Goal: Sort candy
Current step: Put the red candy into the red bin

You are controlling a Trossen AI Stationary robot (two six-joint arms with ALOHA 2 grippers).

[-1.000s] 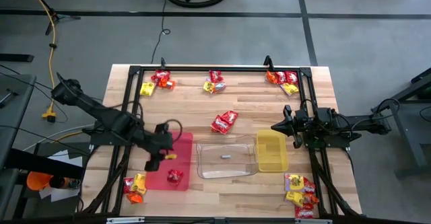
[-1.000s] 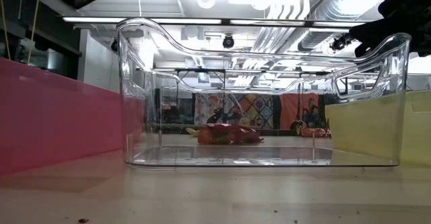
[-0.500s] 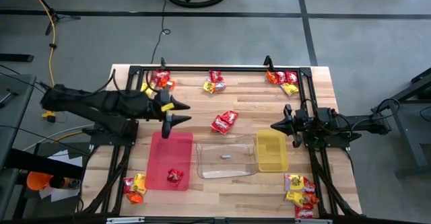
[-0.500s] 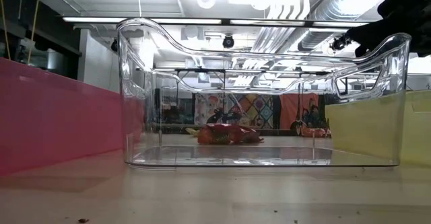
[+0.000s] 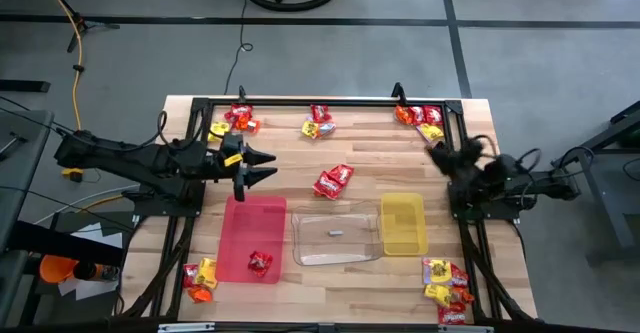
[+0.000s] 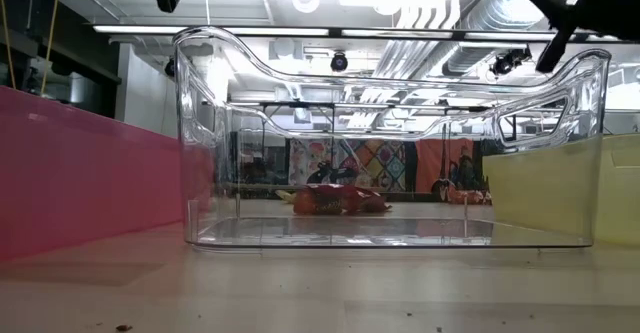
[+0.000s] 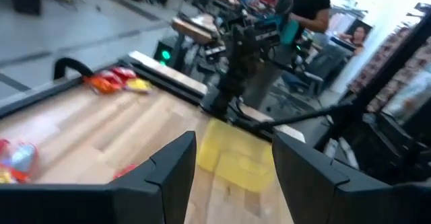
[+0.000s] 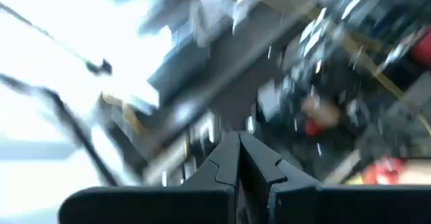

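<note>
The candy lies in small heaps: along the far edge (image 5: 238, 121), (image 5: 318, 123), (image 5: 420, 118), mid-table (image 5: 333, 180), and at the near corners (image 5: 200, 278), (image 5: 447, 293). One red piece (image 5: 260, 263) rests on the floor of the red tray (image 5: 240, 223). My left gripper (image 5: 262, 166) hangs open and level just beyond the red tray's far edge, pointing toward the table's right, with nothing between its fingers (image 7: 232, 177). My right gripper (image 5: 440, 153) is shut and empty at the right side, tipped upward (image 8: 237, 160).
A clear tray (image 5: 335, 235) and a yellow tray (image 5: 403, 223) stand beside the red one in a row near the table's middle. A black frame (image 5: 320, 101) runs round the table. Two red candies lie between the trays and the far candy heaps.
My left gripper has risen from over the red tray, swung toward the far edge and tipped from pointing down to level; the red candy stays in the tray. My right gripper has tipped upward and rolled, its tip shifting toward the far edge.
</note>
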